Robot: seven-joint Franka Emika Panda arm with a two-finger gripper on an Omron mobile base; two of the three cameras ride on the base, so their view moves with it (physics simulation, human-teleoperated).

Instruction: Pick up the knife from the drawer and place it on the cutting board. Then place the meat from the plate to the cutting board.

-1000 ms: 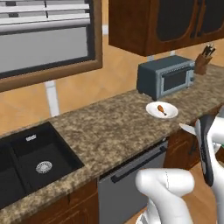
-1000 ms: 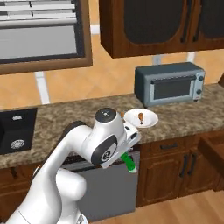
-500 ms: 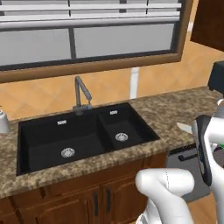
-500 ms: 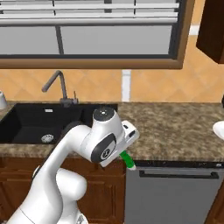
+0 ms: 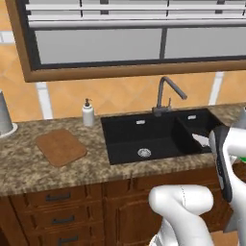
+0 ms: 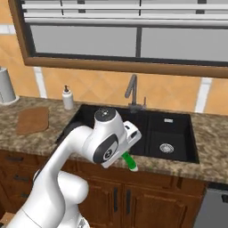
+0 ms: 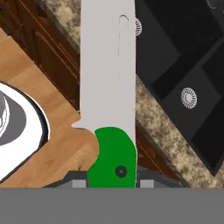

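Green-handled knife (image 7: 107,87) in end effector (image 7: 113,181); cutting board (image 5: 61,146) bare.

One knife (image 7: 107,83) with a green handle. One cutting board (image 5: 61,146), on the counter left of the sink (image 5: 158,136). One sink, divided into two basins, each with one drain. One faucet (image 5: 166,95) behind the sink. One soap dispenser (image 5: 88,113) between the cutting board and the sink. One window (image 5: 129,36) above the sink.
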